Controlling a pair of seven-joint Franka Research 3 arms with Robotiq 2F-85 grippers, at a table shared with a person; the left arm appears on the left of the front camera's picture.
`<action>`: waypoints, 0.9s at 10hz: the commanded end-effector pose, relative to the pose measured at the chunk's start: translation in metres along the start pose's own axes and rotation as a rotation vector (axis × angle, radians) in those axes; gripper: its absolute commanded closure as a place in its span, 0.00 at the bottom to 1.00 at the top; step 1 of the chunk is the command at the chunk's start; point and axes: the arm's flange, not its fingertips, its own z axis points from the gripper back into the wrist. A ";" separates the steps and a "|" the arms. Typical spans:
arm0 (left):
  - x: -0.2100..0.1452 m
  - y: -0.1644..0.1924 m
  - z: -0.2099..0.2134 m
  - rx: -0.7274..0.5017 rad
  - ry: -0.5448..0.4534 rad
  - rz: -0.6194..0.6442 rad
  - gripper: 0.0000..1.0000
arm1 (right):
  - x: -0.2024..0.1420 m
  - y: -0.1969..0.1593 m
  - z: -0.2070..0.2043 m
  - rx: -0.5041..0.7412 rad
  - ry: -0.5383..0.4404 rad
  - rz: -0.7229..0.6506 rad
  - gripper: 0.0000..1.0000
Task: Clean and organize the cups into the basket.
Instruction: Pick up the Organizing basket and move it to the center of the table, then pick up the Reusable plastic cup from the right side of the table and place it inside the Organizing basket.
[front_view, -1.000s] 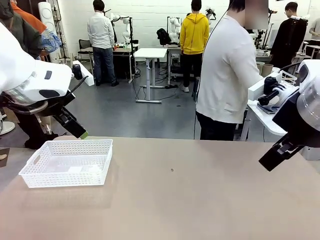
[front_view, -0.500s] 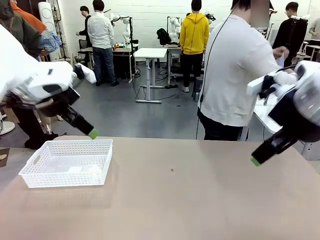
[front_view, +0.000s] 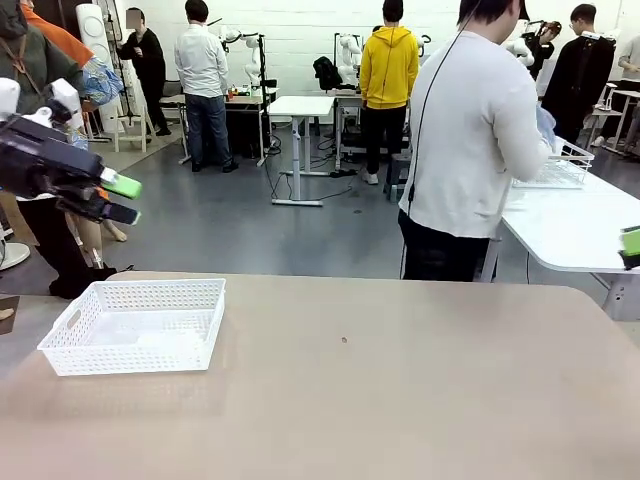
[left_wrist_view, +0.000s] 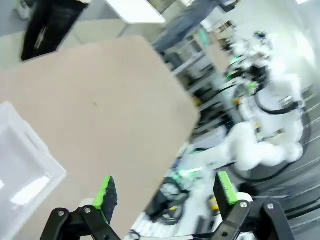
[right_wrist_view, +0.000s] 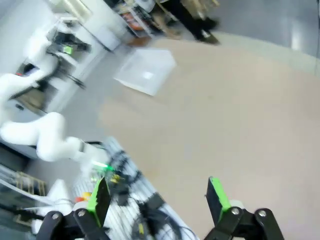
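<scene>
The cups are out of view. The white lattice basket (front_view: 135, 322) sits empty on the tan table's left part; it also appears in the left wrist view (left_wrist_view: 20, 165) and small and far off in the right wrist view (right_wrist_view: 145, 72). My left gripper (front_view: 122, 199) hangs open in the air above and behind the basket, at the left edge. Its green pads (left_wrist_view: 106, 192) stand wide apart with nothing between them. A green pad of my right gripper (front_view: 631, 242) pokes in at the far right edge. In its own view the right gripper (right_wrist_view: 157, 197) is open and holds nothing.
The tan table (front_view: 380, 400) stretches bare from the basket to the right. A person in a white top (front_view: 475, 140) stands at the far side, turned away toward a white side table (front_view: 580, 225) carrying a wire basket (front_view: 560, 170).
Both arms have swung up and outward, away from the table's middle toward the picture edges. The person has turned further toward the side table. The basket has not moved.
</scene>
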 end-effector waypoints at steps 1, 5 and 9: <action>0.005 0.032 0.023 -0.145 -0.093 0.548 0.00 | -0.041 -0.047 0.015 0.480 -0.164 -0.425 0.00; -0.021 0.070 0.093 -0.036 -0.113 0.648 0.00 | -0.113 -0.119 0.074 0.384 -0.291 -0.651 0.00; -0.052 0.088 0.149 -0.017 -0.222 0.694 0.00 | -0.152 -0.112 0.120 0.354 -0.445 -0.663 0.00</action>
